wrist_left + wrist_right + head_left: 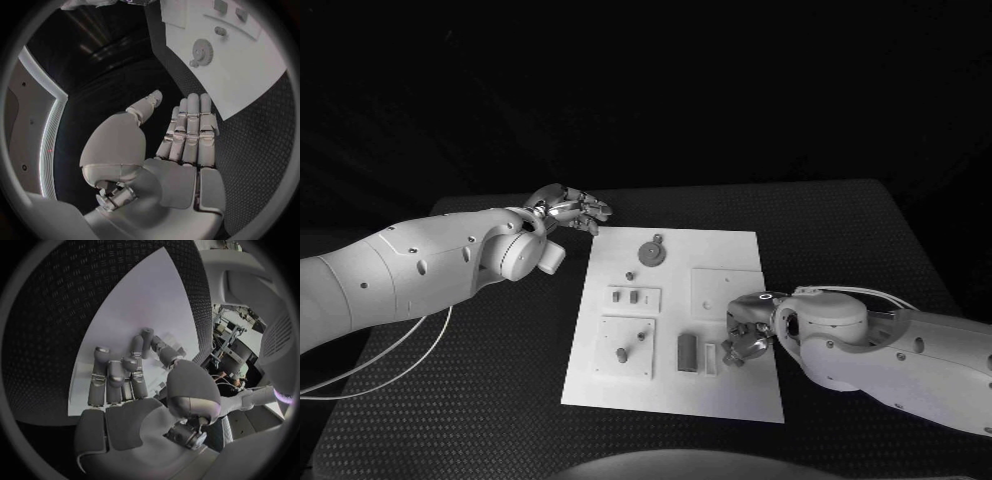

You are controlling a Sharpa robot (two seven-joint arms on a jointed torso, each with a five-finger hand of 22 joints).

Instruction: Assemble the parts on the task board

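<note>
Over task board (pixel 733 385) right edge, right hand (pixel 747 335) is hovering w/ thumb and finger closed, grasping a small grey cylinder, prob. lining up on grey parts (pixel 687 352). Left hand (pixel 571 211) is idling off board's far-left corner, released, above desk (pixel 473 400).

Task board (pixel 733 250): looking like smooth, matt white plastic. Parts (pixel 651 250): appearing as dull grey pieces. Table (pixel 473 400): showing a black, rough, dimpled mat surface. Left hand (pixel 184 145) and right hand (pixel 125 385): presenting silvery, satin-sheened metal-look segments; arms (pixel 416 270) wearing glossy white shells.

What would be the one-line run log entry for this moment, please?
left hand: open, off the board's far-left corner | right hand: over task board, grasping a small grey cylinder | gear part: lying on board
</note>
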